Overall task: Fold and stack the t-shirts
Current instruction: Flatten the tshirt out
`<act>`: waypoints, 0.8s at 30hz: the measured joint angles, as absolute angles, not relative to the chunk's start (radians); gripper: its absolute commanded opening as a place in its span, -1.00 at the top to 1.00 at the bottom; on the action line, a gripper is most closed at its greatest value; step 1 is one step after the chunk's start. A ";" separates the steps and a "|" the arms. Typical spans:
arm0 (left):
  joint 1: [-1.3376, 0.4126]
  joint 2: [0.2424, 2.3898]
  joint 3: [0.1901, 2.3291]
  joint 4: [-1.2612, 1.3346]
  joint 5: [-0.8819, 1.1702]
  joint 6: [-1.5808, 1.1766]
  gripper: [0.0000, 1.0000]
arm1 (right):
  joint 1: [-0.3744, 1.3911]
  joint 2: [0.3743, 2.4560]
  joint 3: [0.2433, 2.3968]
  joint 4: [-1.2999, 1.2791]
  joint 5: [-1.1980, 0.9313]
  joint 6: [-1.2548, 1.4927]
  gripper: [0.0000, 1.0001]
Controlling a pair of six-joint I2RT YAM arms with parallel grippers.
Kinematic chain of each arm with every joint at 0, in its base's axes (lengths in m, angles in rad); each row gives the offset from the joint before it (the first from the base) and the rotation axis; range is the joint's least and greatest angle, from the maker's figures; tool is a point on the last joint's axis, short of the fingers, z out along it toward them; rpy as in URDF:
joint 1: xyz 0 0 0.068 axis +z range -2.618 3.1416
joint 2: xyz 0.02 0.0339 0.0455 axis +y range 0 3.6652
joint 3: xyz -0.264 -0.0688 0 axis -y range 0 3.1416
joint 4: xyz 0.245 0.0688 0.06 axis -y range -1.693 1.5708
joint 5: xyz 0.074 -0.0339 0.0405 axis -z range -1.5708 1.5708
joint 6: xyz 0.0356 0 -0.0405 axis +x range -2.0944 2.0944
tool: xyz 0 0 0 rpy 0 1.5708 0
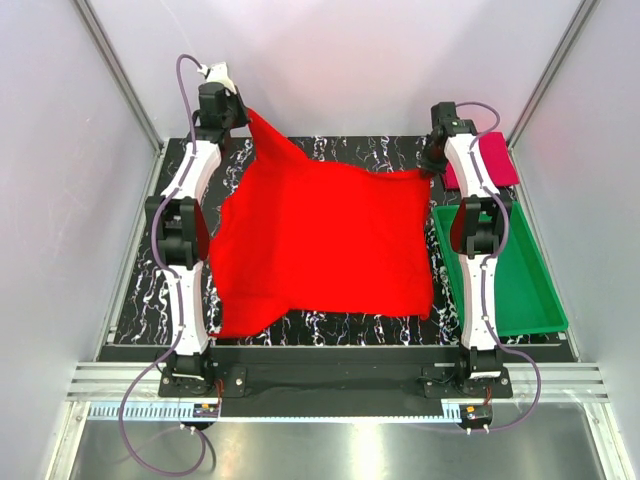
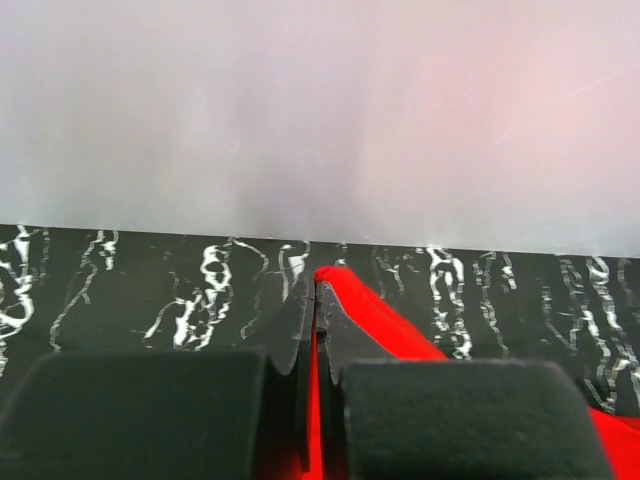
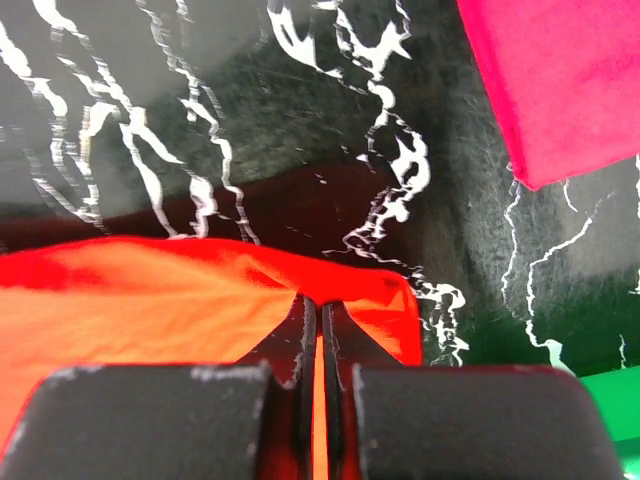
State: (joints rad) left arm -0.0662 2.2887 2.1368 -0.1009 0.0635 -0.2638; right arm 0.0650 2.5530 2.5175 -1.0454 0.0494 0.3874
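Red t-shirt [image 1: 320,240] corners in left tool [image 2: 316,290], right tool [image 3: 320,308]

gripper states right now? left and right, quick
left gripper: closed, pinching a far corner of the bright red cloth t-shirt.
right gripper: closed, pinching the same shirt's other far corner.

I see a plain, bright red t-shirt [image 1: 320,240] on a black table [image 1: 340,148] veined with white marbling. The second t-shirt [image 1: 488,160] is darker, an unpatterned pinkish crimson. The tray [image 1: 530,290] is solid green. The left gripper [image 2: 316,290] and right gripper [image 3: 320,305] are black, and the cables [image 1: 183,80] are purple.
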 measured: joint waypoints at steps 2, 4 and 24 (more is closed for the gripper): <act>-0.068 2.279 2.127 -0.091 0.073 -0.279 1.00 | 0.065 2.553 2.535 -1.045 0.037 0.387 1.00; -0.068 2.265 2.118 -0.085 0.078 -0.290 1.00 | 0.069 2.553 2.550 -1.045 0.021 0.388 1.00; -0.083 1.409 1.988 -0.050 0.062 -0.235 1.00 | 0.079 1.855 2.368 -1.056 -0.048 0.449 1.00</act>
